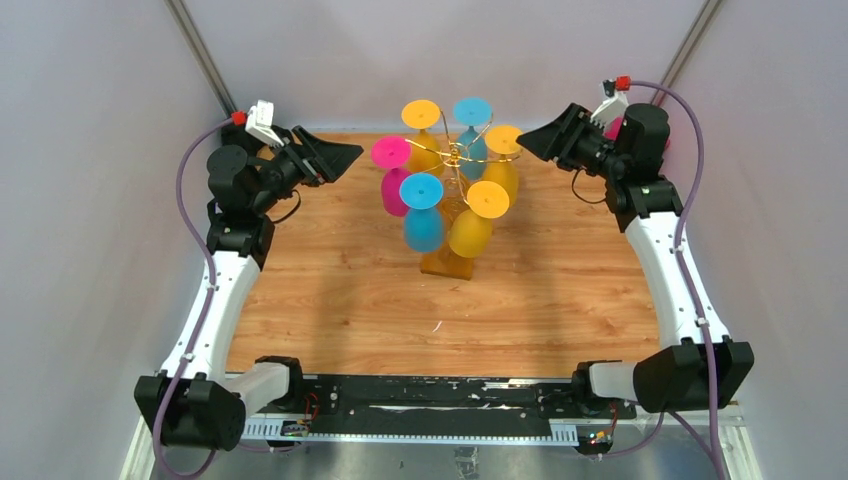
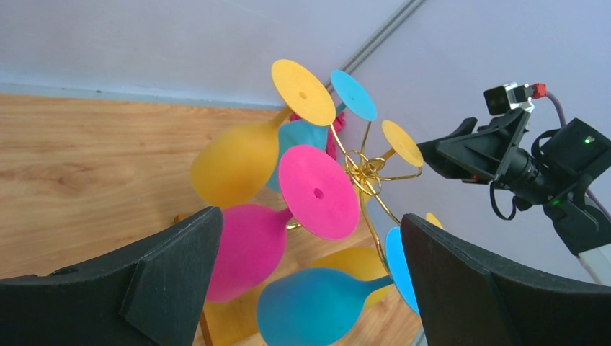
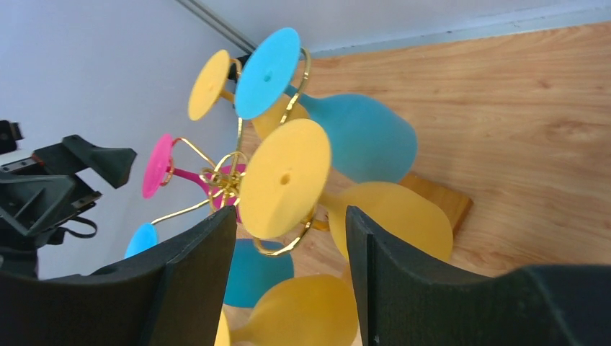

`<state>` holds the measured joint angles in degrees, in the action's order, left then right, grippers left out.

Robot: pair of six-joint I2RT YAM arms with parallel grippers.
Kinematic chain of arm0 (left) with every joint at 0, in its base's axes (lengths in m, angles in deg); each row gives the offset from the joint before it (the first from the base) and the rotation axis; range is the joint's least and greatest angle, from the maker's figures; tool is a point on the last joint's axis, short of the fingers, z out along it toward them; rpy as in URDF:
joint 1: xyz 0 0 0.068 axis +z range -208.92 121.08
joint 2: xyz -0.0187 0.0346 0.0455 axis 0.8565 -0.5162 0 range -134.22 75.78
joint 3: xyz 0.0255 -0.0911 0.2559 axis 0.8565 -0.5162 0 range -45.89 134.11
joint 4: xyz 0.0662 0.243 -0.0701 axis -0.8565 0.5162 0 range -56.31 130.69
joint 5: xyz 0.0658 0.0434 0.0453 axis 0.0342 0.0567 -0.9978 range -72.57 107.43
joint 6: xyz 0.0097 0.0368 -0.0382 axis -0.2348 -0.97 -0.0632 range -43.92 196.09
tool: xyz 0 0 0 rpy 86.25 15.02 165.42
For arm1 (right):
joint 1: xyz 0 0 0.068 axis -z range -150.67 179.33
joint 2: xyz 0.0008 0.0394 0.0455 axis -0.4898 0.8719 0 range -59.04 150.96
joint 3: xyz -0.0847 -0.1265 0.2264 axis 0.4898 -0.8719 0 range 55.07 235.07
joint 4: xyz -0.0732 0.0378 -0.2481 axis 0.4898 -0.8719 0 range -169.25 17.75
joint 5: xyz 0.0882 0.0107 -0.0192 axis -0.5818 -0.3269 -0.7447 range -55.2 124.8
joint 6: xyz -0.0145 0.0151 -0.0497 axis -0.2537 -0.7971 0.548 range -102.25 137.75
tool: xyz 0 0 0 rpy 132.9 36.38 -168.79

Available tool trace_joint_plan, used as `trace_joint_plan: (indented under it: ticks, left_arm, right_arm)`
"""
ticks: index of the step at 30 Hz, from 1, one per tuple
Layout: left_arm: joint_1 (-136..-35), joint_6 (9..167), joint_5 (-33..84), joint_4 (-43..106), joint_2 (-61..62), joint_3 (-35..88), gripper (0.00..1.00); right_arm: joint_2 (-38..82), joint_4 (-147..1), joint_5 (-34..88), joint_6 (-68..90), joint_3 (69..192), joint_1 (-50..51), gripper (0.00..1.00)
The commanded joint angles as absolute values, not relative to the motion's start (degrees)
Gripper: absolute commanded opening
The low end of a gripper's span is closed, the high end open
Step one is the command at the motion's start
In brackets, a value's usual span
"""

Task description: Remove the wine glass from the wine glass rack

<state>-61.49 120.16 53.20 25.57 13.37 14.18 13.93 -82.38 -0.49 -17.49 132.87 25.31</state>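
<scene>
The wine glass rack (image 1: pixel 456 154) is a gold wire stand on an orange-brown base (image 1: pixel 446 265) at the table's middle back. Several upside-down wine glasses in yellow, blue and pink hang from it. My left gripper (image 1: pixel 345 155) stands open, left of the pink glass (image 1: pixel 391 152) and apart from it. In the left wrist view that gripper (image 2: pixel 310 216) frames the pink foot (image 2: pixel 318 191). My right gripper (image 1: pixel 530 143) is open, just right of a yellow glass (image 1: pixel 503 140). In the right wrist view nothing sits between the jaws of the right gripper (image 3: pixel 290 211), and the yellow foot (image 3: pixel 284 180) lies just beyond the fingertips.
Grey walls close in the wooden table (image 1: pixel 330 290) on the left, right and back. A black mounting rail (image 1: pixel 430 395) runs along the near edge between the arm bases. A small white speck (image 1: pixel 436 326) lies in front of the rack.
</scene>
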Motion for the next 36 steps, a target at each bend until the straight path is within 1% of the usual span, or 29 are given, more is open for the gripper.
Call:
trace_joint_plan:
  ticks: [1, 6, 16, 19, 22, 27, 32, 34, 36]
  left_arm:
    - [-61.0, 119.4, 54.1, 23.9, 14.5, 14.1, 1.00]
    - [-61.0, 117.6, 53.4, 26.6, 14.1, 15.0, 1.00]
    - [-61.1, 117.1, 53.4, 27.3, 14.1, 15.2, 1.00]
    - [-61.1, 117.2, 53.1, 27.3, 14.1, 15.2, 1.00]
    - [-61.0, 117.3, 53.1, 27.3, 14.1, 15.0, 1.00]
    - [-61.0, 117.6, 53.1, 27.3, 14.2, 14.8, 1.00]
    - [-61.1, 117.8, 53.2, 27.3, 14.4, 14.5, 1.00]
    - [-61.1, 117.9, 53.3, 27.3, 14.3, 14.3, 1.00]
    - [-61.0, 118.0, 53.3, 27.3, 14.3, 14.3, 1.00]
  right_arm:
    - [13.7, -74.9, -5.8, -21.3, 133.2, 26.2, 0.61]
    - [15.6, -72.8, -6.8, -23.4, 132.6, 26.2, 0.58]
    - [17.8, -73.7, -4.5, -21.3, 131.4, 26.3, 0.57]
    - [18.4, -72.8, -5.1, -22.1, 131.5, 26.3, 0.55]
    - [18.8, -72.7, -5.3, -22.7, 131.7, 26.3, 0.42]
    - [20.2, -72.7, -6.3, -23.8, 132.3, 26.2, 0.27]
    - [22.1, -69.7, -7.1, -27.3, 132.3, 26.3, 0.24]
    - [22.5, -67.9, -6.9, -29.9, 131.5, 26.3, 0.18]
    - [22.8, -65.4, -6.8, -33.2, 130.8, 26.3, 0.15]
